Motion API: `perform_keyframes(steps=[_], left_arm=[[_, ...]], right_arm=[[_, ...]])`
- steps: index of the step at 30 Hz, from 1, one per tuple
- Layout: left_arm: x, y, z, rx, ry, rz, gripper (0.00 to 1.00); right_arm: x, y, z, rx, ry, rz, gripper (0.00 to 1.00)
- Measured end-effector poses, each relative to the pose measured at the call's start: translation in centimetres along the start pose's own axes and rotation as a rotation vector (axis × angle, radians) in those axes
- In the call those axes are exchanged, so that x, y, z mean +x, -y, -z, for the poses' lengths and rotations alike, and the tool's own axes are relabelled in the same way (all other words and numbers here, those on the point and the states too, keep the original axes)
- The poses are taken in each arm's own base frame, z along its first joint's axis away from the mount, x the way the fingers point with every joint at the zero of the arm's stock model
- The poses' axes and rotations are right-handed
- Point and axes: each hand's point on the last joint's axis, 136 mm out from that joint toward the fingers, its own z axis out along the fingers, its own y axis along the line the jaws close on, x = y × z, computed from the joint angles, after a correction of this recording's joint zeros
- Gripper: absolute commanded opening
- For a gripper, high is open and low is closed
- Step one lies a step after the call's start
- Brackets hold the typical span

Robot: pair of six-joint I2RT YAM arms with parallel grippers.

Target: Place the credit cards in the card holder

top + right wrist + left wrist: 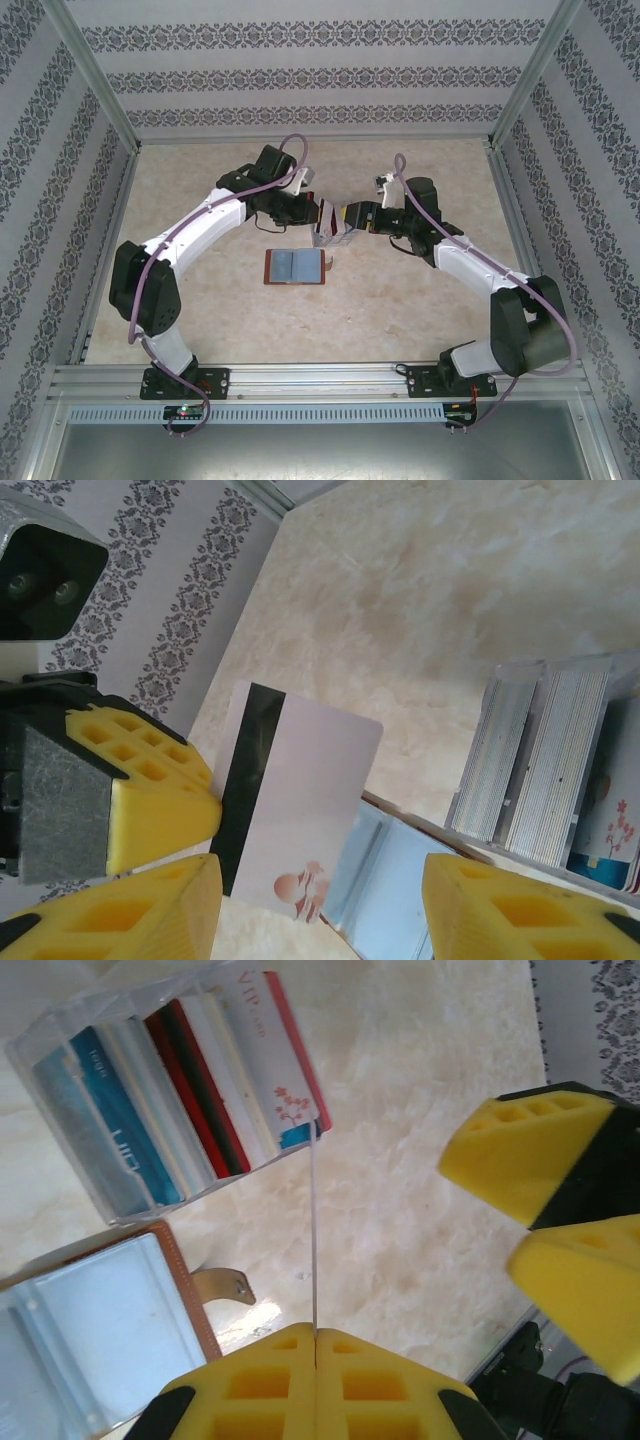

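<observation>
Top external: shows left gripper (316, 212) and right gripper (348, 216) nose to nose mid-table, just above a clear box (327, 238). Puts the card holder (297, 266) flat on the table (420, 300), open, grey-blue inside up, just on the near side of the box. Can't resolve jaw states at this range. Right wrist: shows a left gripper finger (150, 805) pressed on the striped side of one credit card (305, 800), white with a black magnetic stripe and pink flower print, held on edge. Frames own yellow fingers (130, 915) wide apart either side of that card, touching nothing, so right gripper open. Has the card holder below and behind the card, and the box with more credit cards (560, 770) standing in it to the right. Left wrist: shows own jaws closed flush on that card, seen edge-on as a thin line running up toward the box, so left gripper gripping it. Places right gripper fingers (535, 1150) off to the right, spread, clear of the card. Card holder at lower left, open, clasp tab (225, 1285) sticking out beside it.
</observation>
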Motion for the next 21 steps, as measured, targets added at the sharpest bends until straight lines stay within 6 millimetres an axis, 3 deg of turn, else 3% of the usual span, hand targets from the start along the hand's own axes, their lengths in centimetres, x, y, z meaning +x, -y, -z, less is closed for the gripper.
perform_keyframes(steps=[4, 7, 13, 17, 21], left_arm=[[-0.2, -0.7, 0.1, -0.036, 0.019, 0.024, 0.00], [0.3, -1.8, 0.1, -0.045, 0.011, 0.121, 0.00], [0.8, -2.9, -0.1, -0.061, 0.004, 0.307, 0.00], [1.6, -3.0, -0.2, -0.048, -0.010, 0.399, 0.00], [2.6, -3.0, -0.9, -0.016, -0.038, 0.495, 0.00]], right_arm=[[1.2, -0.7, -0.8, 0.014, -0.037, 0.029, 0.55], [3.4, -2.6, -2.0, 0.039, -0.073, 0.137, 0.55], [6.0, -6.2, -2.6, 0.118, -0.048, 0.546, 0.56], [7.6, -6.3, -3.7, 0.171, -0.081, 0.792, 0.56], [8.9, -4.8, -4.9, 0.227, -0.136, 0.920, 0.56]])
